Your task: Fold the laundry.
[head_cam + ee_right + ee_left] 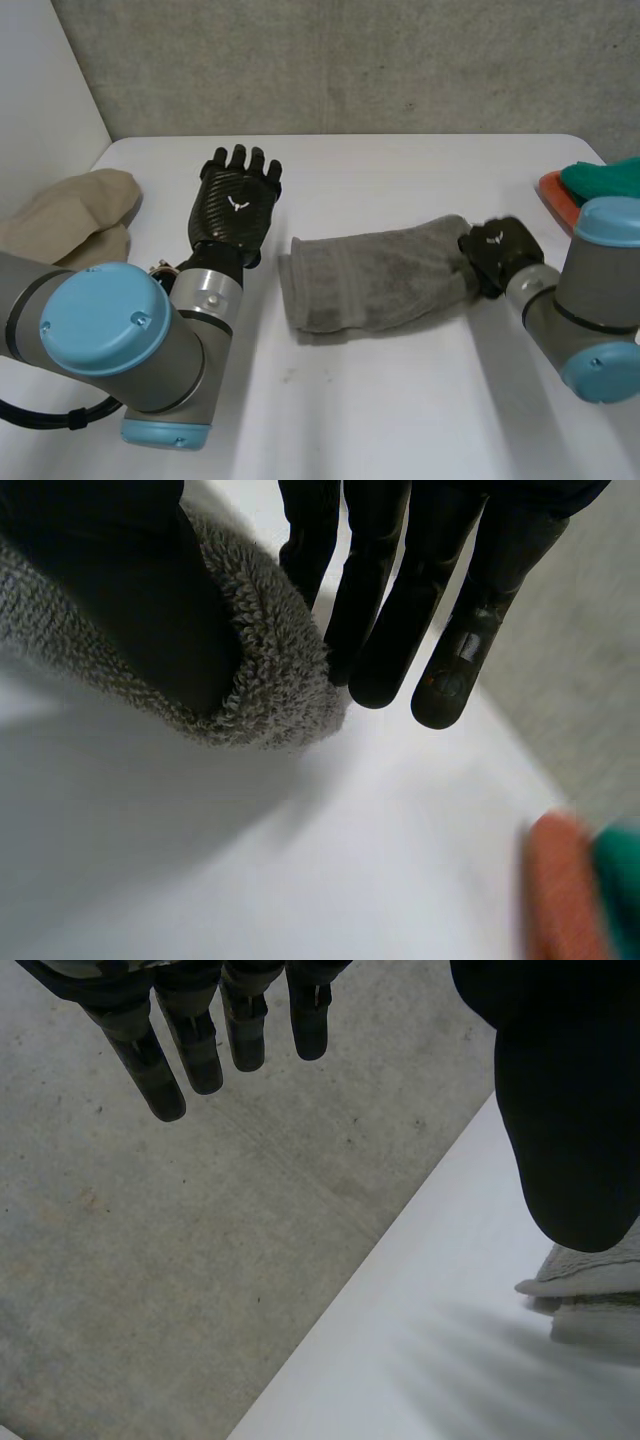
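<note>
White table [400, 420] w/ grey towel [370, 280] mid, beige cloth [70, 215] at left edge, orange cloth [553, 192] at right edge

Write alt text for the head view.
A grey towel lies on the white table, its end pinched by the right robot hand. The left robot hand is open beside the towel's other end. A beige cloth sits at the table's left edge.

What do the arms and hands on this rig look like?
The left arm and right arm are fat grey cylindrical joints with round light-blue caps. The left hand is black, with a carbon-weave back, a small white Y-shaped mark and slim segmented fingers. The right hand is black too, with the same white mark.
</note>
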Robot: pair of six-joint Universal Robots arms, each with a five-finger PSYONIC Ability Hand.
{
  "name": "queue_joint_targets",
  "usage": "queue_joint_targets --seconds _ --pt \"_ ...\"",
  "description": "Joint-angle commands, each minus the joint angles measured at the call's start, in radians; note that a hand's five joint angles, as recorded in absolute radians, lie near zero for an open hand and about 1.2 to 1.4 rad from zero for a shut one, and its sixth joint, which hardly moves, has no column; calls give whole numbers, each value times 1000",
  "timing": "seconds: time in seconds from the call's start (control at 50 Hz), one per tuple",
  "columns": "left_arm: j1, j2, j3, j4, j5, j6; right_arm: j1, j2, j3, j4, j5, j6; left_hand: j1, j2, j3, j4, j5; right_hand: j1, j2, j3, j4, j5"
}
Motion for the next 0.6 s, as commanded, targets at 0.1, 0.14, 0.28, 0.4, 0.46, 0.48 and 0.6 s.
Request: queue_joint_targets --seconds 0.1,0.14,0.28,0.4,0.46,0.48,0.6 --pt "26 48 -23 -21 -8 -2 298 13 -189 -54 -58 -165 -15 -27 -35 -26 -43 484 235 213 208 280" --pt "34 54 -26 -22 -16 -2 355 44 -181 -71 -154 -198 -15 -27 -35 -26 -43 484 235 213 208 280" --pt "59 62 -26 -24 -39 -5 429 139 -169 -53 -354 -235 -15 -27 -35 -26 -43 -61 -310 -332 -337 -265" --pt "56 68 -3 -24 -31 -48 394 93 -214 -39 -176 105 21 8 0 9 -8 -738 -986 -1008 -1013 -942" --pt "45 74 35 -33 -20 -109 342 49 -214 -36 -138 319 44 31 23 33 15 -738 -986 -1008 -1013 -942" --pt "40 73 47 -42 -16 -121 311 1 -209 -34 -130 447 47 34 26 36 18 -738 -986 -1008 -1013 -942" --pt "-30 13 180 -212 26 -208 250 -65 -203 29 -138 675 41 28 21 30 13 -738 -986 -1008 -1013 -942"
